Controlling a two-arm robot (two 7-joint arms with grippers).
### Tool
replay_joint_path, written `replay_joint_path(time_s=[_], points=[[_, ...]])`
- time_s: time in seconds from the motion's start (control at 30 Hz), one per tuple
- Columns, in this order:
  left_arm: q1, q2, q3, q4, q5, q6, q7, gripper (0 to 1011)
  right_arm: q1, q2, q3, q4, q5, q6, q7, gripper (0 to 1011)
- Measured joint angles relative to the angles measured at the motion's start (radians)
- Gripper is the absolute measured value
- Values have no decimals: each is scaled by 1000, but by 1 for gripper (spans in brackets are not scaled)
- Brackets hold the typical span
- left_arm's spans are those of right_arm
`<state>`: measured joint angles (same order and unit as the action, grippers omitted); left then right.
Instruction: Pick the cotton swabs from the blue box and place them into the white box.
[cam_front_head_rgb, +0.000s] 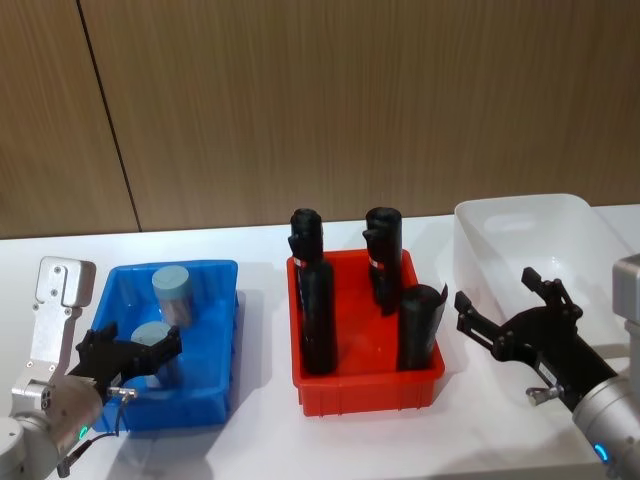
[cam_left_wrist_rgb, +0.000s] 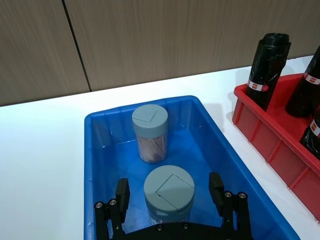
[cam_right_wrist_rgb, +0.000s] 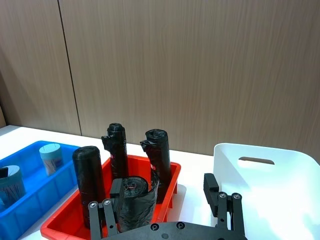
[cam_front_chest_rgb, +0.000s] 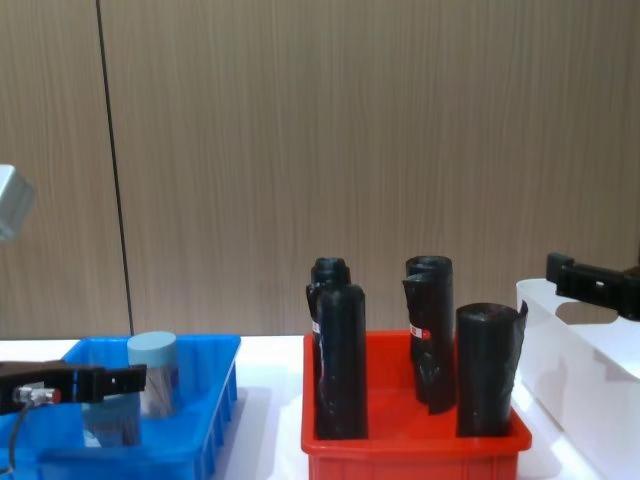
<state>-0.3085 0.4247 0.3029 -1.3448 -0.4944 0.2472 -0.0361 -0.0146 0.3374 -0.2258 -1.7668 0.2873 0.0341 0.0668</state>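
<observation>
Left hand (cam_front_head_rgb: 135, 348) low in blue box (cam_left_wrist_rgb: 95, 150), released, straddling nearer cotton swabs (cam_left_wrist_rgb: 169, 186); second jar (cam_left_wrist_rgb: 150, 125) behind. Right hand (cam_front_head_rgb: 494, 285) released, near white box (cam_front_head_rgb: 520, 210).

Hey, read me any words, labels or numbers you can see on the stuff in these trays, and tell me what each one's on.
Nothing here can be read.
Red label bands on the black wrapped rolls in the red plastic tray: print too small and blurred to read.
Clear cotton swab jars with pale blue round lids: plain, no text.
Bright blue plastic tray and white plastic tub: no markings.
</observation>
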Motion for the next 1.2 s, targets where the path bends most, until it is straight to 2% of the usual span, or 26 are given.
replay_joint_path(time_s=[0.37, 0.63, 0.83, 1.07, 1.2], points=[[-44, -25, 0, 88, -4, 1, -51, 1004, 0, 0, 0, 0, 0, 0, 0, 1002], [-62, -37, 3, 124, -4, 1, -70, 1004, 0, 0, 0, 0, 0, 0, 0, 1002], [-70, -44, 4, 140, -4, 5, -76, 883, 0, 0, 0, 0, 0, 0, 0, 1002], [-70, -46, 4, 142, -1, 4, -75, 674, 0, 0, 0, 0, 0, 0, 0, 1002], [-66, -45, 3, 133, 5, 0, -69, 671, 0, 0, 0, 0, 0, 0, 0, 1002]])
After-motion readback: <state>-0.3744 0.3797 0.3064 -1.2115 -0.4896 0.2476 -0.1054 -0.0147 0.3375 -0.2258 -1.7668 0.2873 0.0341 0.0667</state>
